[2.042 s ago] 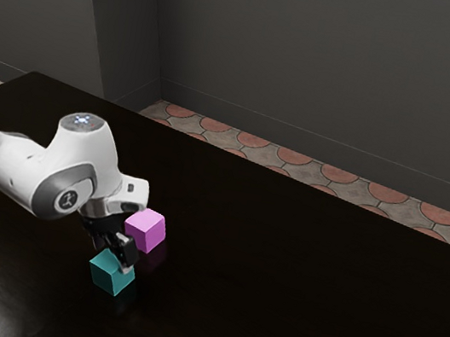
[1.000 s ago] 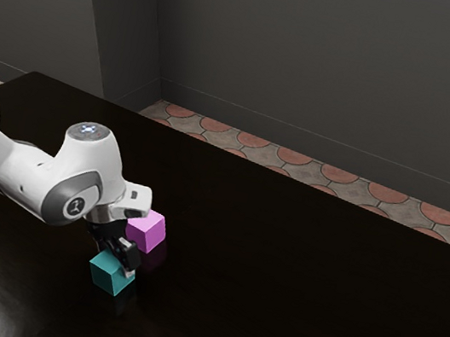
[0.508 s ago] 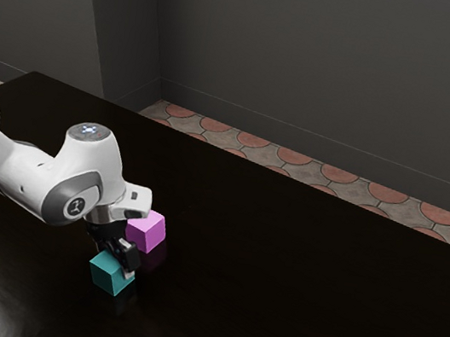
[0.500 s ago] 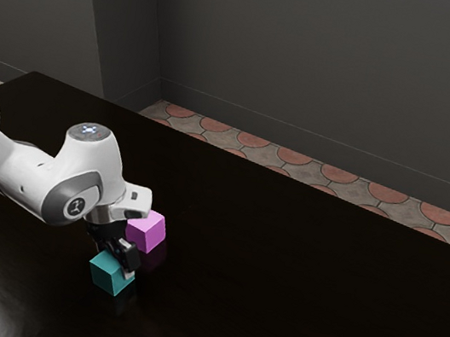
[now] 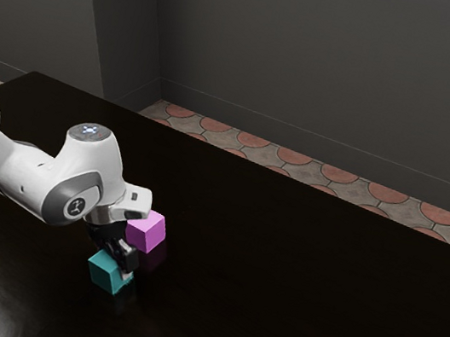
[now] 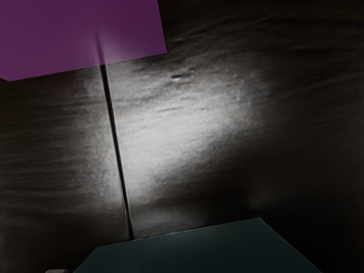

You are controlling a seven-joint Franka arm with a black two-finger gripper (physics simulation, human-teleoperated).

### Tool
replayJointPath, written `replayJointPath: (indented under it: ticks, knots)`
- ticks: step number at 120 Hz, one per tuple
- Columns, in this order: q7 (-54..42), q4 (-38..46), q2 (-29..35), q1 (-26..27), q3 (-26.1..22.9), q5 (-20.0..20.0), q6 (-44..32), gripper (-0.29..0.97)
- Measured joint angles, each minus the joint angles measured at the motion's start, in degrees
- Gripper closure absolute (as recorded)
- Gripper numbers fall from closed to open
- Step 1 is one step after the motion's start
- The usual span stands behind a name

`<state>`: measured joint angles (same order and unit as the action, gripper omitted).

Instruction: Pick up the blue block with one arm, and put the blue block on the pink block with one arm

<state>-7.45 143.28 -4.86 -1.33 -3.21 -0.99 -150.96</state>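
The blue block, teal in shade, sits low over the dark table at the exterior view's lower left. My gripper reaches down from the upper left, and its black fingers clasp the block's upper part from two sides. The pink block rests on the table just beyond the hand, toward the exterior view's right, and close to the blue one. In the wrist view the blue block is right under the hand and the pink block lies a short way ahead of it.
The white arm stretches in from the exterior view's left. Dark table surface spreads to the right and toward the far edge. Beyond that edge lies a tiled floor below grey walls.
The hand came down onto the blue block within the last two seconds and stayed there. In the last half second the block shifted slightly up and to the left with the fingers. The pink block has not moved.
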Motion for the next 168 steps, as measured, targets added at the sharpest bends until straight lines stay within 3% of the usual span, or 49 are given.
replayJointPath:
  ticks: [63, 119, 145, 168]
  knots:
    - [0.3, -0.2, 1.1, 0.0, 0.0, 0.1, 0.8, 0.25]
    - [0.8, -4.5, 3.3, 0.2, 0.1, 0.5, 8.5, 0.26]
    - [1.0, -11.5, 2.5, 0.9, 1.7, 0.8, 14.3, 0.3]
    - [1.2, -22.6, -2.9, -0.3, 2.0, 0.6, 21.8, 0.3]
